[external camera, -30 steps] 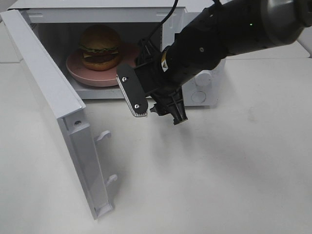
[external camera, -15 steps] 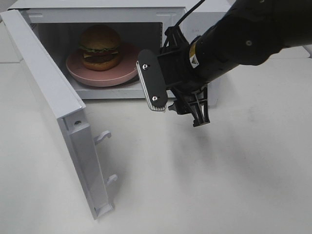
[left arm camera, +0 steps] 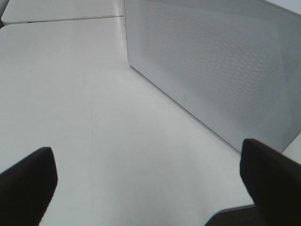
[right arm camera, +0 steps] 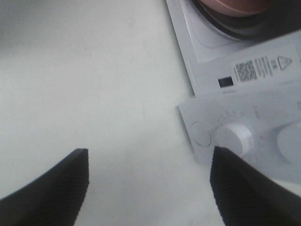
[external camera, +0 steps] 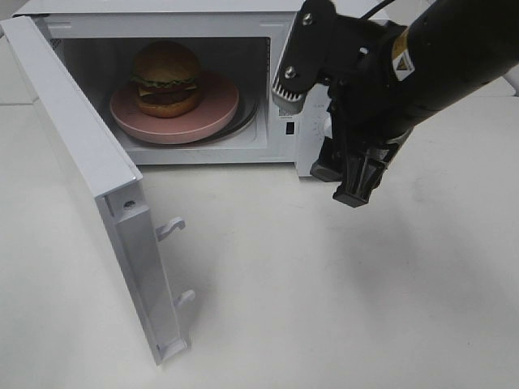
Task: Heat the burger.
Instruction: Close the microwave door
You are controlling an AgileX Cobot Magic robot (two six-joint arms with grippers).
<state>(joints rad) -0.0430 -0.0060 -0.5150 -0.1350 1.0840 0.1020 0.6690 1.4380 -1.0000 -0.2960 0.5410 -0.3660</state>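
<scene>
The burger, with a golden bun, lettuce, cheese and a dark patty, sits on a round pink plate inside the open white microwave. My right gripper is open and empty, in the air in front of the microwave's control panel, to the right of the opening. In the right wrist view the right gripper is partly open, with a white knob and the plate's edge in sight. My left gripper is open and empty over the table, near the outer face of the microwave door.
The microwave door swings far out to the left front, with two latch hooks on its edge. The white table spreads out in front. A second knob is at the panel's edge.
My right gripper has drawn back from the microwave opening, moved right and upward, and turned, so it now hangs before the control panel. The burger and plate have not moved.
</scene>
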